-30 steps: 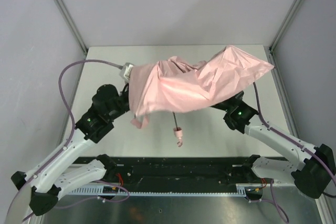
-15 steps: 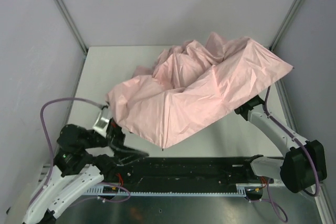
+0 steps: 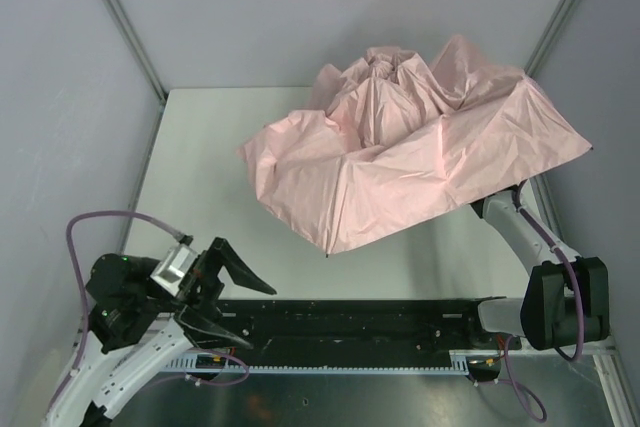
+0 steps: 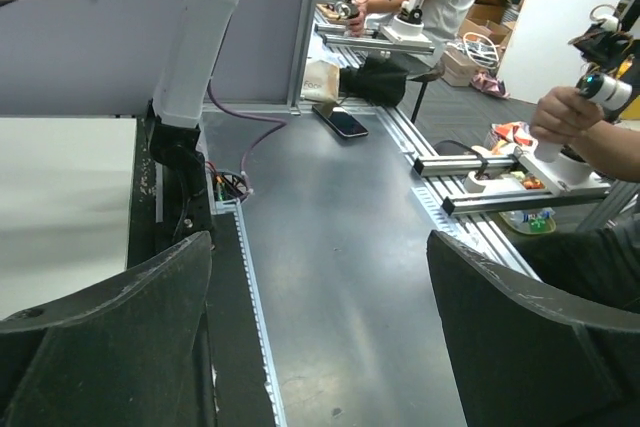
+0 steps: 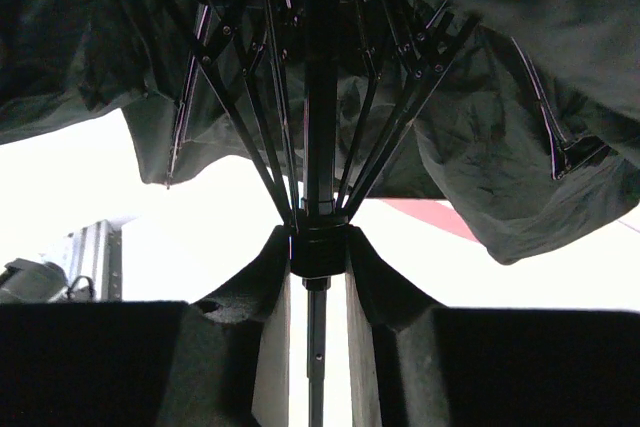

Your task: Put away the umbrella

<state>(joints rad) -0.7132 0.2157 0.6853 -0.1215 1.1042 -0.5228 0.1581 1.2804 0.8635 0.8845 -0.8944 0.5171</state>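
Observation:
The umbrella (image 3: 420,162) hangs half spread over the table's right back, its pale pink canopy crumpled and sagging. Under that canopy, the right wrist view shows dark ribs (image 5: 400,97) fanning out from the black shaft (image 5: 316,347). My right gripper (image 5: 318,267) is shut on the runner collar where the ribs meet the shaft. From above, the canopy hides that gripper, and only the right arm (image 3: 515,227) shows. The handle is out of view. My left gripper (image 3: 258,315) (image 4: 320,247) is far from the umbrella at the near left, wide open with nothing in it.
A black rail (image 3: 380,319) runs along the table's near edge, under the left gripper. The white tabletop (image 3: 200,177) lies left of the canopy. Grey walls and metal posts (image 3: 120,17) close in the sides. Beyond the rail, a phone (image 4: 340,122) lies on a grey metal bench (image 4: 340,277).
My left gripper let go of the canopy's left edge, opened and pulled back to the near left. The right arm swung the umbrella up and back to the right, and the canopy spread out.

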